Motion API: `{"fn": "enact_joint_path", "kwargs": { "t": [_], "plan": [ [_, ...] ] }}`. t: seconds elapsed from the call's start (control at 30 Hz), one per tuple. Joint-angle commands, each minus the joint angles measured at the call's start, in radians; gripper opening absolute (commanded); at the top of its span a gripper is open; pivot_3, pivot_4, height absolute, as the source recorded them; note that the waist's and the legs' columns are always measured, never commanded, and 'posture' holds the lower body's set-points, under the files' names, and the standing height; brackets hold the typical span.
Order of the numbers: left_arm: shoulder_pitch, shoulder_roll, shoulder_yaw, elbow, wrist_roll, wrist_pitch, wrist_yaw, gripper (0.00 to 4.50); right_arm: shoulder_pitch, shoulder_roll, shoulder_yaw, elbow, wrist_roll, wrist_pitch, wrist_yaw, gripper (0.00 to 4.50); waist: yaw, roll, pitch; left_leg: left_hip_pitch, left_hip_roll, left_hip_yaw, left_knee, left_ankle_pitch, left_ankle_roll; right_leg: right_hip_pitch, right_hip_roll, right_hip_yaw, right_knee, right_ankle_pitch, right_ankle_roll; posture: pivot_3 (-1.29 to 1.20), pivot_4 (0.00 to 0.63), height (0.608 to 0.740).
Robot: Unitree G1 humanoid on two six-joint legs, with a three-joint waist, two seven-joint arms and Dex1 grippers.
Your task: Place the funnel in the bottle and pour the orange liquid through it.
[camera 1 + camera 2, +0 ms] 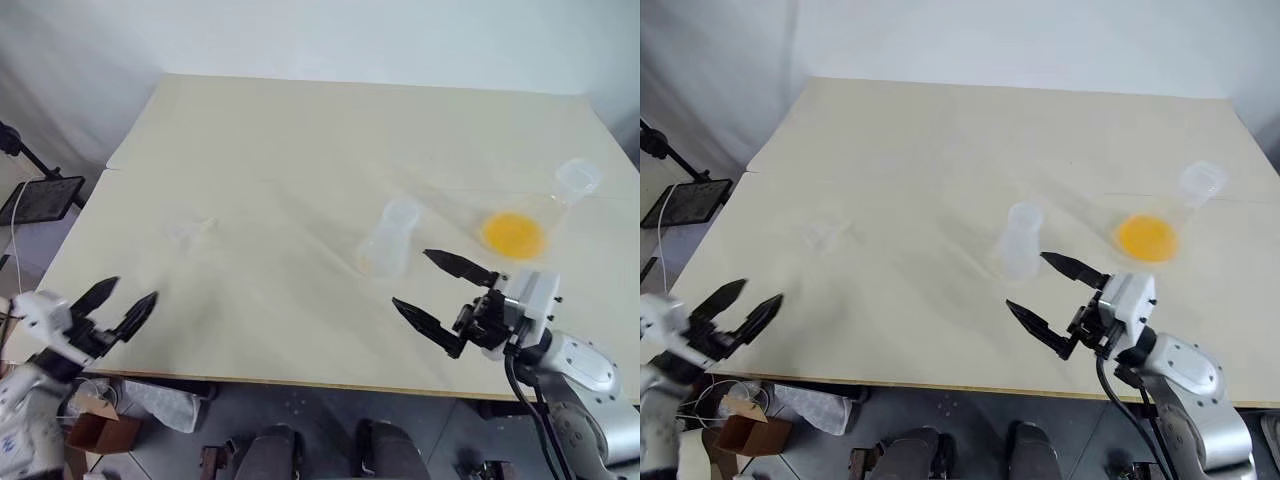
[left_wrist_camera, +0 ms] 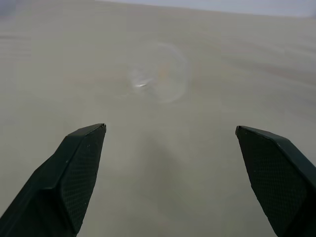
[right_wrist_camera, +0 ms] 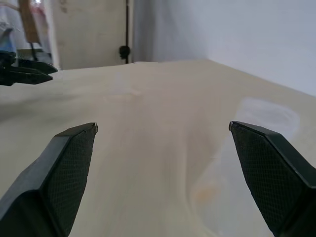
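A pale beige table (image 1: 300,150) stands before a white wall. The left gripper (image 1: 112,303), jaws wide and empty, faces the clear funnel (image 1: 195,232) ahead. Just beyond the wide, empty right gripper (image 1: 445,292) stands the bottle (image 1: 388,238); the orange liquid (image 1: 512,233) sits farther right.

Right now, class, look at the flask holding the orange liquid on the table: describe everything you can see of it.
The flask is clear, glass or plastic by its look, with a wide body narrowing to a round open neck. It appears to stand upright on the pale table, towards the robot's right and far side. A small pool of bright orange liquid sits at its bottom. Nothing touches it: the smaller clear bottle stands apart on its left, and the open right gripper hovers nearer the table's front edge.
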Motion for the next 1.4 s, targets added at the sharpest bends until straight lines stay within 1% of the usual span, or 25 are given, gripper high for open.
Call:
{"fn": "enact_joint_path", "kwargs": {
  "t": [0.03,0.13,0.27,0.33,0.47,0.57,0.67,0.8,1.0,1.1,1.17,1.23,1.33,1.4],
  "plan": [
    [0.056,-0.005,0.048,-0.083,-0.044,-0.013,0.035,4.48,-0.04,-0.001,0.016,0.01,0.029,0.004,0.033,4.5,0.002,0.0,0.0,0.0,0.0,0.0,0.0,0.0,0.0,0.0,0.0,0.0,0.0,0.0,0.0,0.0,0.15,0.74],
    [0.072,-0.008,0.026,-0.121,-0.051,-0.002,0.058,4.48,-0.066,0.003,0.03,0.033,0.031,0.002,0.051,4.5,0.002,0.0,0.0,0.0,0.0,0.0,0.0,0.0,0.0,0.0,0.0,0.0,0.0,0.0,0.0,0.0,0.15,0.74],
    [0.022,-0.003,-0.057,-0.176,-0.055,0.055,0.107,4.48,-0.086,0.005,0.03,0.059,0.026,-0.003,0.064,4.5,0.001,0.0,0.0,0.0,0.0,0.0,0.0,0.0,0.0,0.0,0.0,0.0,0.001,0.0,0.0,0.0,0.15,0.74],
    [-0.046,0.009,-0.107,-0.156,-0.015,0.078,0.161,4.48,-0.085,0.005,0.028,0.061,0.024,-0.003,0.064,4.5,0.001,0.0,0.0,0.0,0.0,0.0,0.0,0.0,0.0,0.0,0.0,0.0,0.002,0.0,0.0,0.0,0.15,0.74],
    [-0.268,0.03,-0.265,-0.1,0.061,0.165,0.246,4.48,-0.038,-0.007,0.008,0.039,0.014,-0.007,0.058,4.5,0.008,-0.001,-0.001,0.0,-0.001,0.0,0.0,0.0,0.0,0.0,0.003,-0.001,0.005,0.0,0.0,0.0,0.15,0.74],
    [-0.367,0.025,-0.315,-0.024,0.09,0.179,0.269,4.48,-0.014,-0.007,-0.01,0.021,0.014,-0.004,0.039,4.5,-0.001,-0.001,-0.001,0.0,-0.004,0.001,0.0,0.0,0.001,-0.003,0.004,-0.001,0.009,0.0,0.0,0.0,0.15,0.74],
    [-0.429,0.03,-0.357,0.057,0.123,0.17,0.262,4.48,0.002,-0.002,-0.013,0.001,0.012,-0.001,0.02,4.5,-0.023,-0.001,-0.001,0.001,-0.005,0.004,-0.002,0.0,0.001,-0.004,0.005,-0.003,0.009,0.0,0.001,0.0,0.15,0.74],
    [-0.506,0.028,-0.389,0.158,0.176,0.145,0.296,4.48,0.029,0.0,-0.02,-0.029,0.007,-0.002,-0.006,4.5,-0.015,-0.001,-0.001,0.001,-0.003,0.003,-0.001,0.001,0.001,-0.003,0.005,-0.006,0.009,0.0,0.001,0.0,0.15,0.74],
    [-0.51,0.021,-0.39,0.175,0.174,0.152,0.294,4.48,0.059,0.004,-0.039,-0.045,0.002,-0.011,-0.036,4.5,-0.002,-0.001,-0.001,0.001,-0.004,0.003,0.0,0.002,0.001,-0.002,0.004,-0.002,0.01,0.0,0.001,0.0,0.15,0.74],
    [-0.516,0.015,-0.395,0.187,0.18,0.146,0.298,3.88,0.058,0.01,-0.035,-0.043,0.0,-0.016,-0.044,4.5,0.001,-0.001,-0.001,0.001,-0.004,0.003,0.0,0.002,0.001,-0.002,0.004,-0.002,0.01,0.0,0.001,0.0,0.15,0.74],
    [-0.515,0.014,-0.393,0.183,0.175,0.142,0.294,3.23,0.055,0.013,-0.034,-0.043,0.0,-0.019,-0.047,4.5,0.002,-0.001,-0.001,0.002,-0.004,0.003,0.0,0.002,0.001,-0.002,0.004,-0.002,0.01,0.0,0.001,0.0,0.15,0.74],
    [-0.5,0.014,-0.389,0.149,0.147,0.126,0.251,2.64,0.054,0.015,-0.032,-0.037,-0.003,-0.023,-0.046,4.5,0.002,0.0,-0.001,0.002,-0.004,0.003,0.0,0.002,0.001,-0.002,0.004,-0.002,0.01,0.0,0.001,0.0,0.15,0.74],
    [-0.472,0.01,-0.374,0.097,0.107,0.11,0.208,2.64,0.059,0.018,-0.03,-0.034,-0.005,-0.027,-0.046,4.5,0.001,0.0,-0.001,0.001,-0.004,0.003,0.0,0.002,0.001,-0.002,0.004,-0.002,0.009,0.0,0.001,0.0,0.15,0.74],
    [-0.433,0.021,-0.37,0.064,0.11,0.1,0.195,2.64,0.064,0.024,-0.022,-0.035,-0.008,-0.029,-0.046,4.5,0.0,-0.001,-0.001,0.001,-0.004,0.003,0.0,0.002,0.001,-0.002,0.004,-0.001,0.009,0.0,0.001,0.0,0.15,0.74]
  ]
}}
